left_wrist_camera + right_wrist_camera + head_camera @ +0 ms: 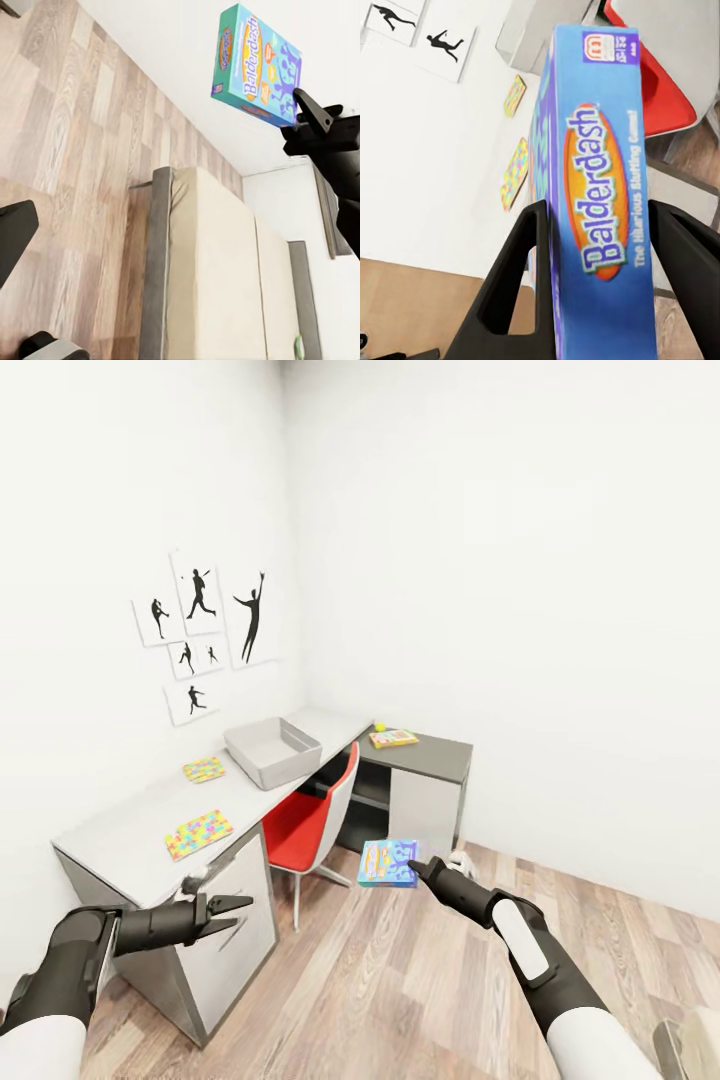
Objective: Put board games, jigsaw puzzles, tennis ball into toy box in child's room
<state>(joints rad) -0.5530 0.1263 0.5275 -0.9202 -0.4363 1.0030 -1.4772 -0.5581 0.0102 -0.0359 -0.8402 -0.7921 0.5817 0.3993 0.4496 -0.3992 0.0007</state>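
My right jaws (413, 868) pinched 1 board game (388, 863); the toy box (272, 751) sat ahead-left on the worktop (130, 830); left jaws (232, 916) spread, empty.

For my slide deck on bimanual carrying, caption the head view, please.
Right end effector carries a blue board game toward the L-shaped table with its grey toy box; left end effector open.

An L-shaped table (140, 830) runs along the left wall and turns across the far corner. On its long side, two jigsaw puzzles (199, 834) lie near the front and middle, with the toy box (272, 752) behind them. A board game (393, 738) and the tennis ball (379, 725) sit on the far section. A chair (315, 822) stands tucked under the table, right of the puzzles.
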